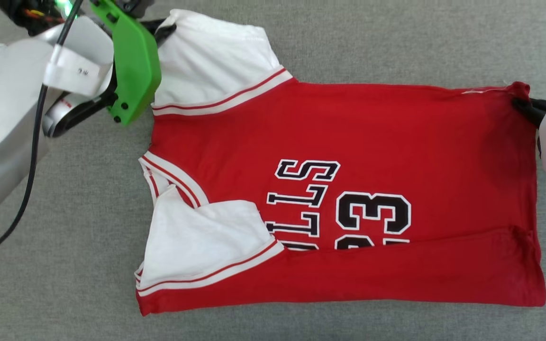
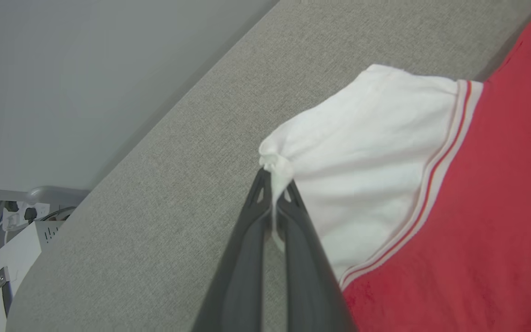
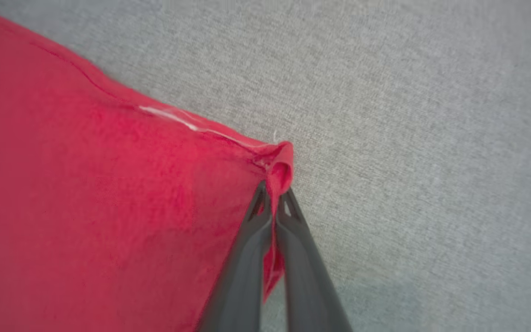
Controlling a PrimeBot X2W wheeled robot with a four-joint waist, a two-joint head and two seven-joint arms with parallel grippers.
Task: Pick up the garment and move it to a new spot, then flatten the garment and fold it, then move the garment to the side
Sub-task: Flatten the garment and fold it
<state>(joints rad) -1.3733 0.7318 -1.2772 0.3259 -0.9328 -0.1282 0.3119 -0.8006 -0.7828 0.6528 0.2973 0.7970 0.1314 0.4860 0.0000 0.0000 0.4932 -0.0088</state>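
The garment point(image 1: 349, 142), a red jersey T-shirt with white sleeves and black "23" lettering, lies sideways on the grey surface, its near long edge folded over the print. My left gripper point(image 1: 168, 29) at the far left is shut on the tip of the upper white sleeve point(image 2: 362, 152); the left wrist view shows white cloth pinched between the dark fingers point(image 2: 302, 230). My right gripper point(image 1: 522, 105) at the far right is shut on the garment's red hem corner point(image 3: 280, 168), which bunches between its fingers point(image 3: 247, 249).
Grey fabric-covered table point(image 1: 396, 42) runs all around the shirt. A green bracket point(image 1: 135, 66) and black cable point(image 1: 31, 156) hang on my left arm. Past the table's edge in the left wrist view stand a wall and a white unit with cables point(image 2: 12, 230).
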